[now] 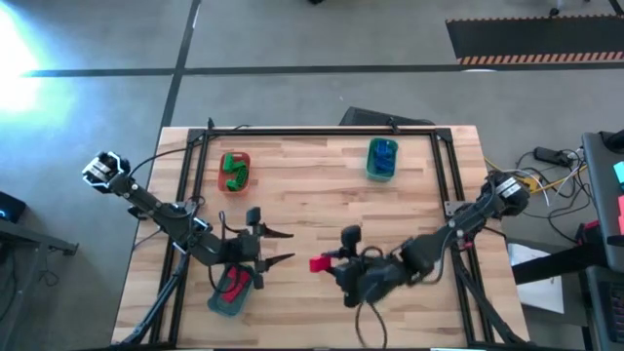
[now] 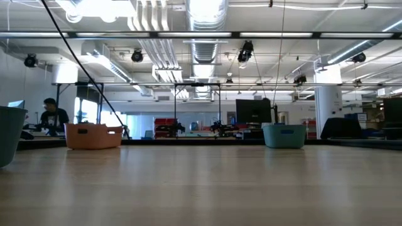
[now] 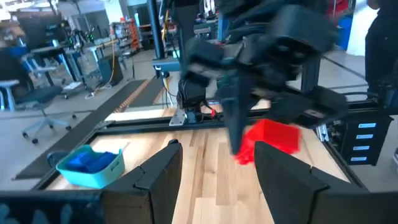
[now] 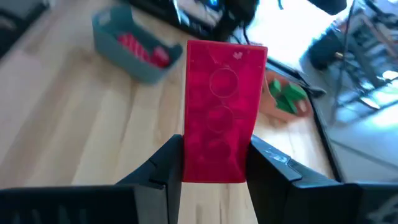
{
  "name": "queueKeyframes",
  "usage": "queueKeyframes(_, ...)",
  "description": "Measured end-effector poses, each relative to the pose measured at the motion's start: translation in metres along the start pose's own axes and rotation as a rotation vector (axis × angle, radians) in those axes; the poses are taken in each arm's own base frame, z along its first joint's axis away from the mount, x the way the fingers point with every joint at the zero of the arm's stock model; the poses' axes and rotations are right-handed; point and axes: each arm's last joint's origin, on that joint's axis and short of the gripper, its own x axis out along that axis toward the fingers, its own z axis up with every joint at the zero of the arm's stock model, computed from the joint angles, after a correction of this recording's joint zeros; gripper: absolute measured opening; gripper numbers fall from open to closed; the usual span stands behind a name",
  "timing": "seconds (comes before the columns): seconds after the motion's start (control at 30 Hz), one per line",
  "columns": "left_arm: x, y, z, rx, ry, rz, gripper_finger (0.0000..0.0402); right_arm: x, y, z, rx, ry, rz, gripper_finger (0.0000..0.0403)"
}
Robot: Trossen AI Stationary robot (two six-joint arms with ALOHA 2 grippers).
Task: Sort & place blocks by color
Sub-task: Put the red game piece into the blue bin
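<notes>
Currently right gripper (image 1: 327, 264) jaws clamp a red block (image 4: 222, 112), long axis pointing out toward the teal tray (image 1: 230, 292) of reds near the part-open left gripper (image 1: 283, 246).

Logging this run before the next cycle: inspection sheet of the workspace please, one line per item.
Surface: wooden table, black frame along its edges.
Job's things: red block held by the right end effector; green blocks in the orange-red tray; blue blocks in the far teal tray; red blocks in the near teal tray.
Clutter: nothing seen on the table.
End effectors: right one shut on the red block, above the near middle of the table; left end effector open, beside the near teal tray.
Cables: cables on the floor right of the table.
Surroundings: workshop; a person seated far behind.
</notes>
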Motion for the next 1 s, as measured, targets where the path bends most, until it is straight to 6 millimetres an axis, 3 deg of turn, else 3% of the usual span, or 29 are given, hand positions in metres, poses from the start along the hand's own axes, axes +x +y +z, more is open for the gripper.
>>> queueKeyframes(0.17, -0.001, -0.001, 0.000, 0.012, 0.001, -0.005, 0.0183, 0.011, -0.030, -0.016, 0.115, -0.226, 0.130, 0.0121)
queueKeyframes(0.33, 0.002, -0.004, -0.005, 0.011, 0.000, -0.009, 0.0183, 0.028, -0.029, -0.051, 0.171, -0.457, 0.193, 0.0121)
queueKeyframes(0.47, 0.004, -0.005, -0.007, 0.007, -0.004, -0.013, 0.0183, 0.029, -0.032, -0.065, 0.225, -0.579, 0.150, 0.0121)
queueKeyframes(1.0, 0.034, -0.019, -0.021, -0.037, -0.118, 0.010, 0.0189, 0.031, -0.038, -0.069, 0.253, -0.595, 0.131, 0.0121)
